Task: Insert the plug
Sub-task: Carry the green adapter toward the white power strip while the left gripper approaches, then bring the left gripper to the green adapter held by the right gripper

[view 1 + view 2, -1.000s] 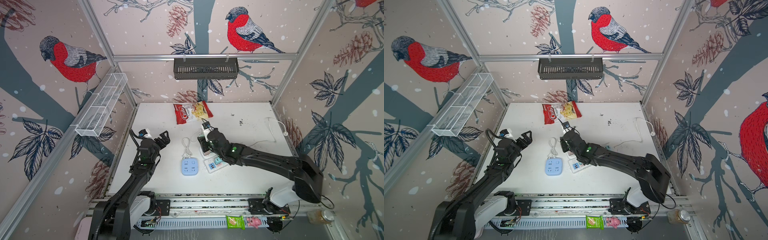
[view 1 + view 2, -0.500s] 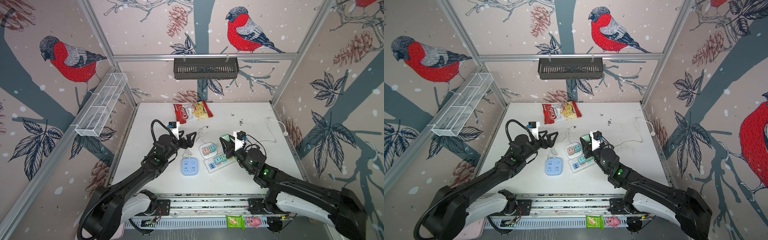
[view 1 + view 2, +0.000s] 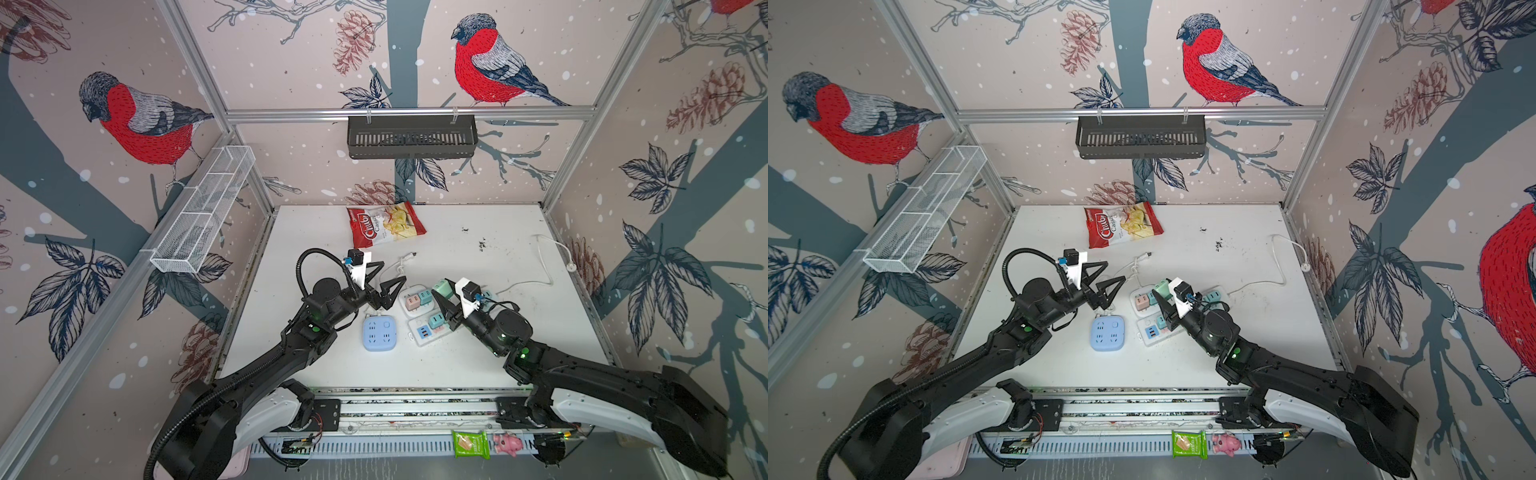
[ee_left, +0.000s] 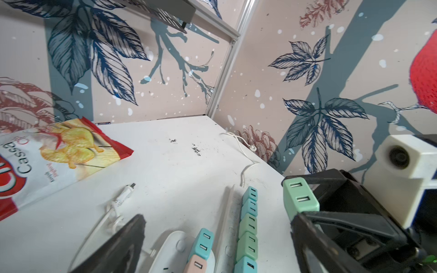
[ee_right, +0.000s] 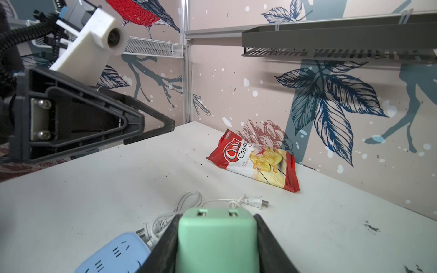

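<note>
A mint-green plug [image 3: 440,286] [image 3: 1160,287] is clamped between the jaws of my right gripper [image 3: 444,292] [image 3: 1165,293], which holds it above the white power strips. In the right wrist view the plug [image 5: 216,243] fills the gap of the right gripper [image 5: 216,236], its two USB ports facing away. The blue socket cube [image 3: 379,332] [image 5: 113,255] lies on the table just left of it. My left gripper [image 3: 394,271] [image 4: 218,243] hovers open and empty to the left of the small white strip [image 3: 415,297], facing the plug [image 4: 300,198].
A long white strip [image 4: 247,234] carries a row of teal and green plugs. A white cord with a two-pin plug [image 5: 253,202] lies coiled behind the blue cube. A chips bag [image 3: 386,226] sits at the back. Another white cable [image 3: 548,257] trails right.
The right gripper has pulled back from the strips and lifted the green plug. The left arm has swung from the left side in toward the middle, still open.
</note>
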### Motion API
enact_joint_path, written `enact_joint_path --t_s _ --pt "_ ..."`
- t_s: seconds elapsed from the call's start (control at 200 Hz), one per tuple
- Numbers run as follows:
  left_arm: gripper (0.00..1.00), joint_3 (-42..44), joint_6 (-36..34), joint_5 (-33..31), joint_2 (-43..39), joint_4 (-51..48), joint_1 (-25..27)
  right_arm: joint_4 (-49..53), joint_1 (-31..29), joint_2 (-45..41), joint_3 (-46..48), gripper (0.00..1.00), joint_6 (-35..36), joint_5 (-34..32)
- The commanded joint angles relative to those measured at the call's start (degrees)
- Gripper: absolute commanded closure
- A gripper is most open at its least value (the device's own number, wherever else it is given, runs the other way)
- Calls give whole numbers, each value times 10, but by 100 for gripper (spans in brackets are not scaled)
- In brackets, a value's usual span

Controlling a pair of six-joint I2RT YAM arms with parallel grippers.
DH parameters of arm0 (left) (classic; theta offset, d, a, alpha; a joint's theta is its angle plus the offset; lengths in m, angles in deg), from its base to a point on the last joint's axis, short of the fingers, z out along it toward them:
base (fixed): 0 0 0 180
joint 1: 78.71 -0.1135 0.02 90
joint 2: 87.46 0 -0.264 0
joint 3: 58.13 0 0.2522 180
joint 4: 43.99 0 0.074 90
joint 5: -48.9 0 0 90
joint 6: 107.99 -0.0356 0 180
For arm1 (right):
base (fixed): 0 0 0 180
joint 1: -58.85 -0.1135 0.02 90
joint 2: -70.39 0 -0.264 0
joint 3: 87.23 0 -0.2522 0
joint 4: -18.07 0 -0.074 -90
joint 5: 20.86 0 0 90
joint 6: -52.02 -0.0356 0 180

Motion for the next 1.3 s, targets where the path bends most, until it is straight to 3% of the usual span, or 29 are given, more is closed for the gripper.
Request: enact_joint_path --t_s 0.0,0.325,0.611,0.906,1.296 --pt "4 -12 -17 41 10 33 6 -75 -3 -3 15 83 62 31" --pt "5 -60 -39 71 53 -18 35 -84 -28 9 22 88 121 -8" --pt "10 -101 -73 62 93 -72 69 -152 -70 9 53 89 186 -64" --pt "12 -144 -119 33 132 -131 115 -185 -81 5 69 90 201 -69" --pt "20 -156 -130 85 138 -144 124 -189 -87 27 66 90 216 -105"
